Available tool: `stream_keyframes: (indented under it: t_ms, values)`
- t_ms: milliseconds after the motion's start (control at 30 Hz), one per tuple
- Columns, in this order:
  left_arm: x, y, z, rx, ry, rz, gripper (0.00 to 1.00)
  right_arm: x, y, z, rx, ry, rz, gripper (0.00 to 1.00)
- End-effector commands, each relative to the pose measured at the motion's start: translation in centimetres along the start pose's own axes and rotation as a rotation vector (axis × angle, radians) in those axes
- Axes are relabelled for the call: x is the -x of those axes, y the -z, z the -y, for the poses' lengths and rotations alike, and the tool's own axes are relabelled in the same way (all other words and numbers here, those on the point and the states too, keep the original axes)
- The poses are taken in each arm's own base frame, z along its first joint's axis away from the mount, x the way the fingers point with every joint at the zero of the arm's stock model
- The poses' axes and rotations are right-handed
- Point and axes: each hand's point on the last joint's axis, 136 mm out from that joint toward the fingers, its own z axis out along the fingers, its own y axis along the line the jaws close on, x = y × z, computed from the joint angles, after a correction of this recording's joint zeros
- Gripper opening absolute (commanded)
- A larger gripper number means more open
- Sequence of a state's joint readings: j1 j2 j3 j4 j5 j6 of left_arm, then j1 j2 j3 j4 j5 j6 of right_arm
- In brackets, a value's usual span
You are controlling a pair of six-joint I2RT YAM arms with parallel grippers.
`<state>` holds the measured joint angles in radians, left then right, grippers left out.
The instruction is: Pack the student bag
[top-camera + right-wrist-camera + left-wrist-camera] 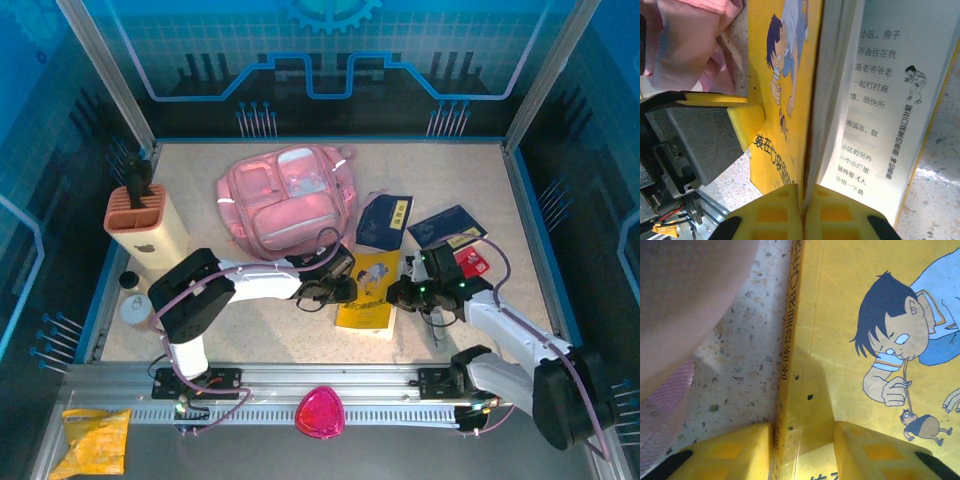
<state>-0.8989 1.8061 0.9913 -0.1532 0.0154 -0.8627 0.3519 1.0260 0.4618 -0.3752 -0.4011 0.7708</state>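
The student bag (290,200), a soft pink backpack, lies at the back middle of the table; it is a pink blur in the left wrist view (685,300) and shows pink in the right wrist view (695,40). In front of it lies a yellow cartoon book (368,295). My left gripper (335,290) points down at the book's spine (787,365), jaws apart: one pad (740,452) by the spine, the other (875,450) over the cover. My right gripper (803,192) is shut on the book's (785,100) cover edge, lifting it off the pages (875,100).
Two dark blue booklets (385,220) (447,225) and a red item (470,262) lie right of the bag. A beige pen holder (145,220) and a small bottle (135,300) stand at left. A magenta rounded-triangle object (320,412) and a yellow packet (95,440) lie near the front rail.
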Motion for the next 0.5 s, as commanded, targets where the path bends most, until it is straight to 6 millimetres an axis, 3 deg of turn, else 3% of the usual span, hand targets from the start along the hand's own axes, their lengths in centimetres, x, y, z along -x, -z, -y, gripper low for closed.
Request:
stream_keyframes:
  t_ms: [0, 333, 467]
  values:
    - [-0.4, -0.4, 0.0, -0.004, -0.023, -0.005, 0.42, -0.1, 0.3, -0.4, 0.042, 0.005, 0.005, 0.00]
    - [2.3, 4.9, 1.3, -0.160, 0.024, 0.072, 0.56, 1.2, 4.0, -3.1, 0.107, 0.066, 0.092, 0.00]
    - [3.8, 7.8, 1.1, -0.268, 0.096, 0.110, 0.65, 1.8, 6.4, -5.8, 0.181, 0.103, 0.139, 0.00]
